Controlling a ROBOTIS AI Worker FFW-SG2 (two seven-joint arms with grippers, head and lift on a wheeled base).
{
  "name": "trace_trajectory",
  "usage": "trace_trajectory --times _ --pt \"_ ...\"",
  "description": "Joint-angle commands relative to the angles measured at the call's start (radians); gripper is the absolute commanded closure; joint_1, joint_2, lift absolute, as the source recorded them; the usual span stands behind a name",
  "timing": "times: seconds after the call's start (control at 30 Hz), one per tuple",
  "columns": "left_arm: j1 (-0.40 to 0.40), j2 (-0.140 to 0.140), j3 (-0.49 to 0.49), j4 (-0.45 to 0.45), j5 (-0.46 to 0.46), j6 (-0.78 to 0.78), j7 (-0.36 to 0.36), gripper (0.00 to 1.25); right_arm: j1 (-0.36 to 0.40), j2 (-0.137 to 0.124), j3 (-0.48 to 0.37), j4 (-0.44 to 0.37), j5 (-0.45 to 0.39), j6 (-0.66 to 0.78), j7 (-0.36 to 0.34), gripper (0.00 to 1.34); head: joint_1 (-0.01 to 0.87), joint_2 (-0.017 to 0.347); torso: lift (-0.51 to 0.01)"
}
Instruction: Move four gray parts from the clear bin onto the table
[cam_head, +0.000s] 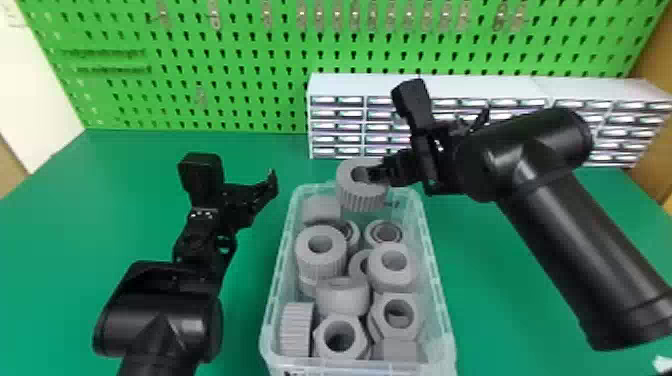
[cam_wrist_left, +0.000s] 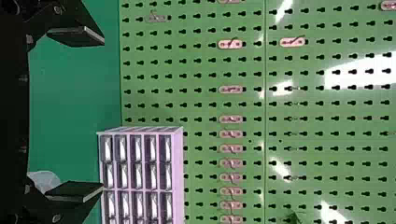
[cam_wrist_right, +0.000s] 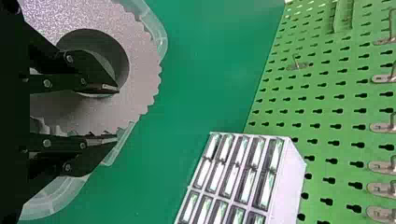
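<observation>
The right claw (cam_head: 384, 174) grips a gray ridged ring (cam_head: 362, 196) by its wall at the far end of the clear bin (cam_head: 279, 272). In the right wrist view, one finger (cam_wrist_right: 91, 77) sits inside the ring's hole and the other finger (cam_wrist_right: 91, 151) is against the toothed outside. The ring stands higher than the gray parts around it.

More gray parts fill the bin. Another ridged ring (cam_head: 320, 260) is at the middle left, with a smooth round collar (cam_head: 392, 275) to its right. Closer in, a hexagonal nut (cam_head: 342, 322) lies at the near middle and a second hexagonal nut (cam_head: 400, 327) at the near right. A ridged piece (cam_head: 296, 330) is set against the near left wall, its grooved side showing.

The left claw (cam_head: 245, 196) is over the desk (cam_head: 100, 200), to the left of the bin, its fingers spread wide.

The bin is on the green desk between the two arms. Beyond it, a white drawer cabinet (cam_head: 500, 85) stands on the far right, partly behind the right arm (cam_head: 565, 230). A green pegboard (cam_head: 250, 75) with metal hooks (cam_head: 215, 17) rises along the far side.
</observation>
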Motion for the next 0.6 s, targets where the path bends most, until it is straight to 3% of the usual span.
trace_trajectory --times 0.0,0.57 --pt "0.001 0.000 0.000 0.000 0.000 0.000 0.000 0.18 0.012 -0.003 -0.014 -0.034 0.016 0.022 0.000 1.04 0.693 0.072 -0.052" --pt "0.002 0.000 0.008 0.000 0.000 0.000 0.000 0.18 0.039 -0.012 -0.063 -0.157 0.060 0.100 0.000 1.04 0.693 0.072 -0.052"
